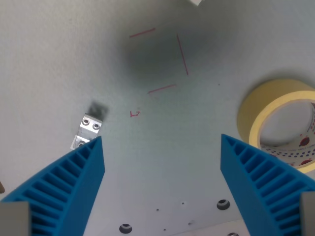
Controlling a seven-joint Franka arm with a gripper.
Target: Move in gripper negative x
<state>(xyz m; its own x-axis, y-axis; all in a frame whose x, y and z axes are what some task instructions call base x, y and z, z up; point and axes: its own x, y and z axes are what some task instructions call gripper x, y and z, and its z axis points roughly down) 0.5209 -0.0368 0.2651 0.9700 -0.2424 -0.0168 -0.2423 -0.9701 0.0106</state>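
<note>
Two blue fingers (78, 187) of my end effector (162, 142) spread wide, holding nothing, hovering above the bench (59, 59) since it's a pure sideways move; tape roll (280, 123) sits at the wrist view's right.

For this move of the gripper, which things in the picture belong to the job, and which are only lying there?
Belong to the job:
- gripper, its blue jaws apart and holding nothing

Only lying there:
- roll of yellow tape, at the wrist view's right
- small metal bracket, at the wrist view's left
- red pen marks on the table
</note>
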